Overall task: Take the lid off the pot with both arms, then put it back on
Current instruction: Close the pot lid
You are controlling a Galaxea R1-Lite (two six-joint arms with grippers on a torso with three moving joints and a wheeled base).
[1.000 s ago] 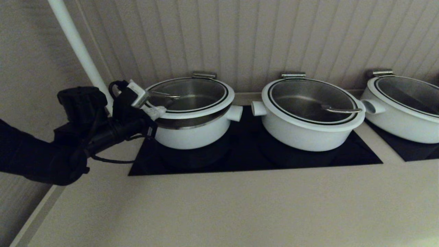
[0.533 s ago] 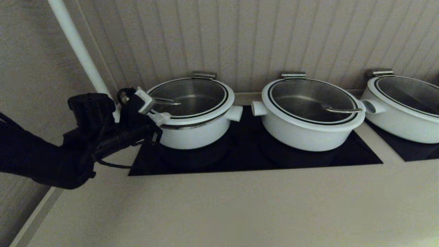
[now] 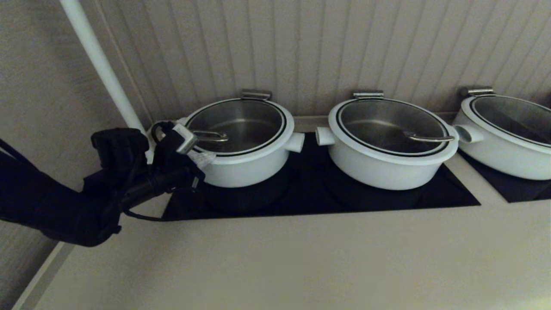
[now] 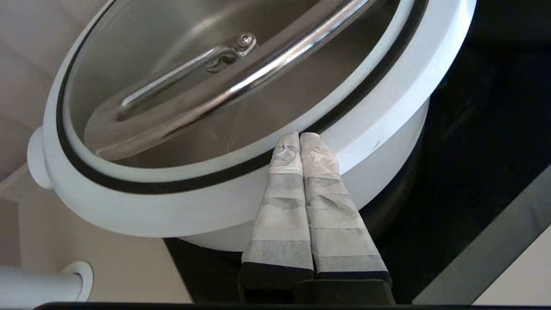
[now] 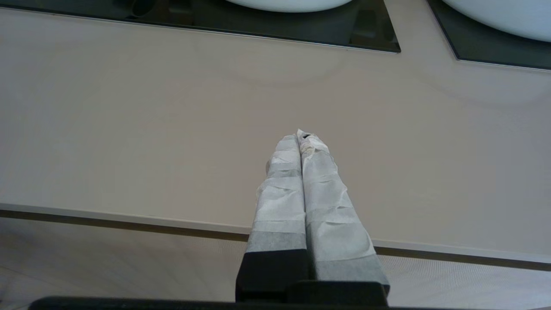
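Note:
The pot (image 3: 247, 170) stands leftmost on the black hob, white with a stubby side handle. The lid (image 3: 241, 148) lies flat on it, with its steel wire handle (image 3: 212, 137) toward the left side. My left gripper (image 3: 203, 157) is shut with nothing between its fingers. Its taped fingertips (image 4: 300, 137) lie against the lid's white rim (image 4: 206, 202) at the pot's near-left side. My right gripper (image 5: 300, 135) is shut and empty above the bare counter near its front edge, out of the head view.
Two like white pots with lids stand to the right, one in the middle (image 3: 387, 165) and one at the far right (image 3: 503, 153). A white pipe (image 3: 101, 64) runs up the wall behind my left arm. The black hob (image 3: 310, 196) is set into the beige counter (image 3: 301, 258).
The lid's left edge was raised, showing the pot's steel rim; it has come down flat onto the pot. My left gripper has moved down and a little right with it.

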